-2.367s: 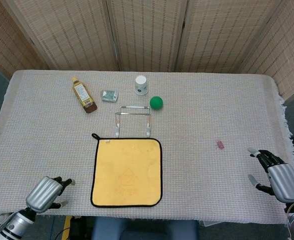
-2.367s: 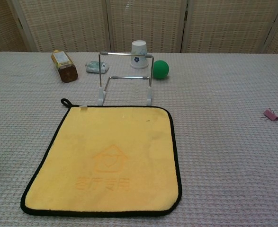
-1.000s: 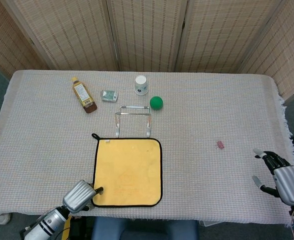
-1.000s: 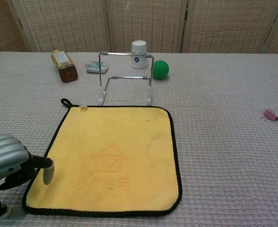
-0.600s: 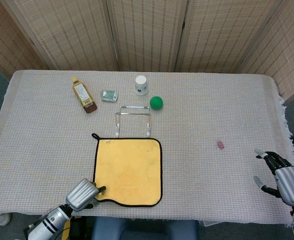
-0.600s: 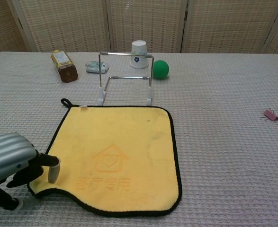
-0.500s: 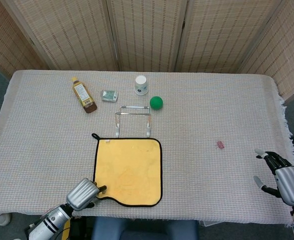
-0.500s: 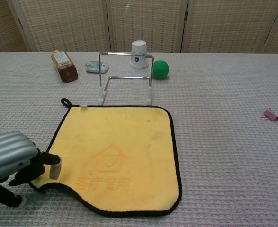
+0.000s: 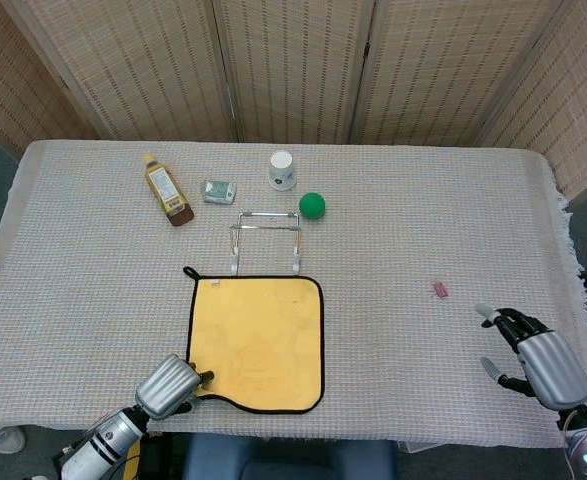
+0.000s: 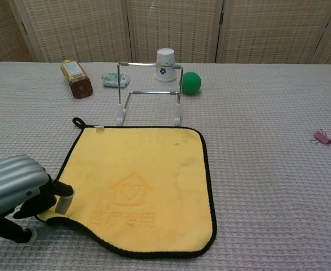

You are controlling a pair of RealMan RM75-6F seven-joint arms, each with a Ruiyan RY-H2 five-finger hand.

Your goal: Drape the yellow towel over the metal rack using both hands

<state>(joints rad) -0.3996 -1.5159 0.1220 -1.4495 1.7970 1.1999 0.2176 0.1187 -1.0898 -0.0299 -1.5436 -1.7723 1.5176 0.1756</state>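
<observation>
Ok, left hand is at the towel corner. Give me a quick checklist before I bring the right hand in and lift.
1. Left hand grips the towel at its near left corner: ok, corner pulled in.
2. Right hand on towel: not ok, far right, holding nothing.
3. Rack upright beyond the towel: ok.
4. Rest of towel flat: ok.
5. Ball and cup just behind the rack: not ok, close.
6. Grip firmness: cannot tell.

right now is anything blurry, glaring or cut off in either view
Head view: even, soft light, sharp throughout, no glare on the square yellow towel; the silver right hand sits whole near the frame corner. Chest view: the ribbed silver left hand is large and cropped at the left edge, the thin metal rack stays crisp.
</observation>
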